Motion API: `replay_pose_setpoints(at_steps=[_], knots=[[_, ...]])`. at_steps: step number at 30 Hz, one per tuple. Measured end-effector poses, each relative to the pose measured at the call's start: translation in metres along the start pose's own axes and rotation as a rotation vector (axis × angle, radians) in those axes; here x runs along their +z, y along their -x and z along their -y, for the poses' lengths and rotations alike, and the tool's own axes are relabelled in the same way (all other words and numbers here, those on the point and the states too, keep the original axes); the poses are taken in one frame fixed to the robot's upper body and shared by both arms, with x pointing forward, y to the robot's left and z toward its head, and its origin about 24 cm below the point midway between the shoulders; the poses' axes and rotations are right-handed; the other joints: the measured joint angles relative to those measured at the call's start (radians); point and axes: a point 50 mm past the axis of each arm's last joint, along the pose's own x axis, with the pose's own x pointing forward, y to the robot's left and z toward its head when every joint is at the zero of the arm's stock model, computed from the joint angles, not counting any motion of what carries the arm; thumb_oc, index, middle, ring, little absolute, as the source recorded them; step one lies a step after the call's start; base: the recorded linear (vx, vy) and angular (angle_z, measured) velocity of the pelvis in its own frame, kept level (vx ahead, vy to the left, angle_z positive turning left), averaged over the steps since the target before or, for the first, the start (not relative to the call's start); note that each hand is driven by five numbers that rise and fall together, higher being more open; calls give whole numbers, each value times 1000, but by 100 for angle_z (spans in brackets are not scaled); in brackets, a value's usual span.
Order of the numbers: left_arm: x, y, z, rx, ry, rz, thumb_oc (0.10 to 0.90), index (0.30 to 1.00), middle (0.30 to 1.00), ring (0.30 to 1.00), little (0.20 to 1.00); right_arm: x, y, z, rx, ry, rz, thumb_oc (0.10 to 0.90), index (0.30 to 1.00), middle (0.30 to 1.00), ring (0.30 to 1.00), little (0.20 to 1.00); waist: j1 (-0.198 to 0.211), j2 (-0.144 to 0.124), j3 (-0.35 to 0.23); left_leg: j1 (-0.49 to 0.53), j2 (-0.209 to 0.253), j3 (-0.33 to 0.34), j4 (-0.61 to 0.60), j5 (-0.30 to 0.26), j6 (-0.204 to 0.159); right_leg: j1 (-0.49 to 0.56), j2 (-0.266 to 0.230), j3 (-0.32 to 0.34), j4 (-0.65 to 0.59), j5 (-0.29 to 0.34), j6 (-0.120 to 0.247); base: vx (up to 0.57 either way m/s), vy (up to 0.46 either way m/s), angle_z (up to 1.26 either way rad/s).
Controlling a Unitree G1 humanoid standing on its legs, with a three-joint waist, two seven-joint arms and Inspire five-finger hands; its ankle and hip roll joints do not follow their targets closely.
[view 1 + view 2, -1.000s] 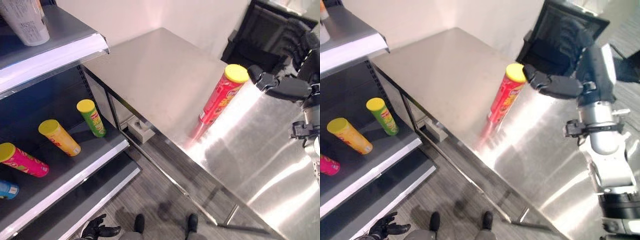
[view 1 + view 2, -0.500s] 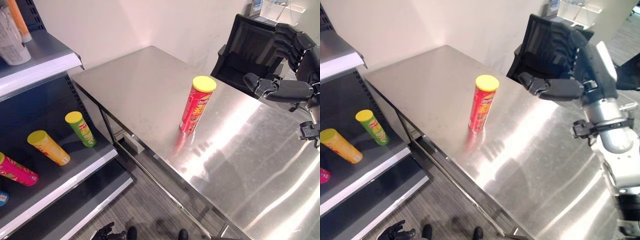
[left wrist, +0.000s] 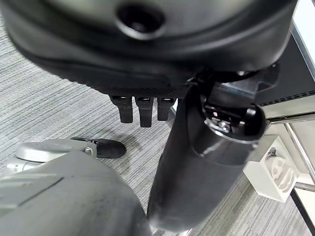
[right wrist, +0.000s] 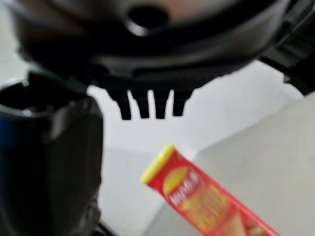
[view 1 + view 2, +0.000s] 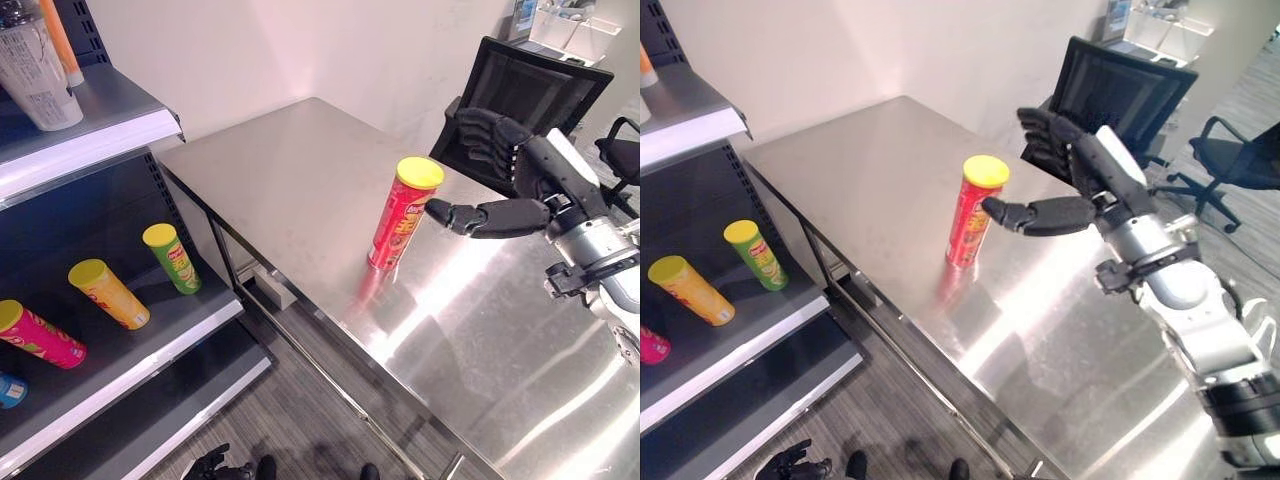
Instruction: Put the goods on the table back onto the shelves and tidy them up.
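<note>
Red can [image 5: 403, 214] stands upright on your table [image 5: 300, 170]; right hand [image 5: 1070, 180], fingers spread and empty, flanks it ready to grasp.

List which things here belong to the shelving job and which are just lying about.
Job:
red can upright on the table
shelf holding the green can, orange can and pink can
right robot hand, open beside the red can

Lying about:
office chair
</note>
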Motion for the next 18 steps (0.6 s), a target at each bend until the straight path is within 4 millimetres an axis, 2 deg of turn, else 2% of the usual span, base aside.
replay_pose_setpoints(at_steps=[3, 12, 18], knots=[[0, 0, 0, -1, -2, 2, 800, 900, 900, 900, 900, -5, -6, 3, -1, 37, -37, 800, 900, 900, 900, 900, 1, 0, 0, -3, 0, -3, 0, 0, 0, 0, -1, -3, 0, 0, 0, 3, 8, 3], [1, 0, 0, 1, -1, 7, 800, 900, 900, 900, 900, -5, -20, 5, 32, 86, -64, 800, 900, 900, 900, 900, 3, -1, -1, -15, -1, -19, 0, 1, -1, -3, 0, -22, 0, -2, 2, 5, 6, 5], [5, -2, 1, 2, -1, 10, 800, 900, 900, 900, 900, -10, -21, 4, 38, 87, -97, 800, 900, 900, 900, 900, 27, -6, -1, -24, -3, -27, 0, 1, -1, -6, 1, -30, 0, -3, 4, 2, 0, 3]])
